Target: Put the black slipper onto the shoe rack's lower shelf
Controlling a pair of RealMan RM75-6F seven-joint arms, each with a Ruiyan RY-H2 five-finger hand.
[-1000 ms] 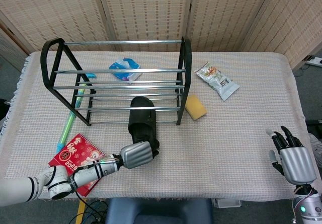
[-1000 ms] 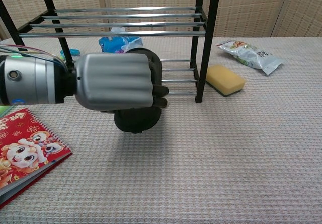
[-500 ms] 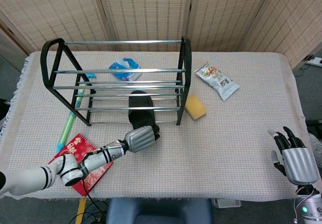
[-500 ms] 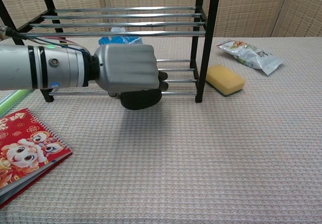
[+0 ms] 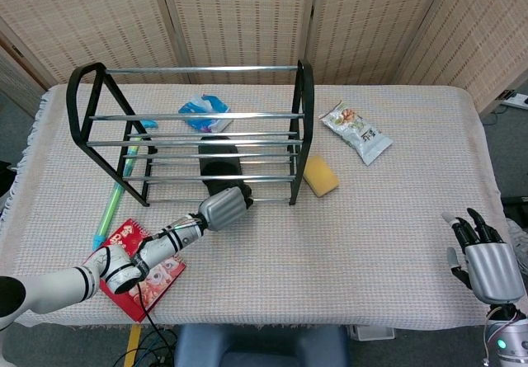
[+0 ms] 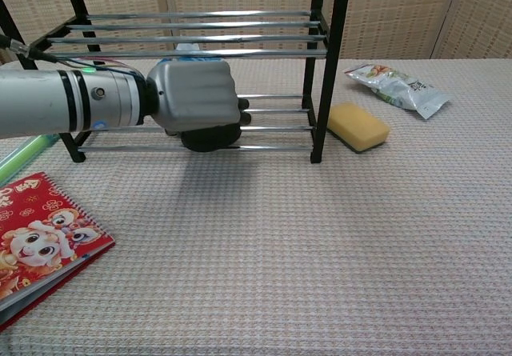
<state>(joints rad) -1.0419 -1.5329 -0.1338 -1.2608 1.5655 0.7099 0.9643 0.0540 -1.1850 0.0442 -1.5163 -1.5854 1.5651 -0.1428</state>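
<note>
The left hand (image 5: 223,206) stays clamped on the slipper (image 5: 217,160) heel, on the rack (image 5: 301,119) lower shelf; it seems light, bendy rubber; right hand (image 5: 487,261) idle, fingers apart

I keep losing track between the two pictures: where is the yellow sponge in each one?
Head view: the yellow sponge lies right of centre, just outside the shoe rack's right end.
Chest view: the sponge sits right of centre, in the upper half.
Shared landmark: the rack's black right end post, immediately left of the sponge in both.
</note>
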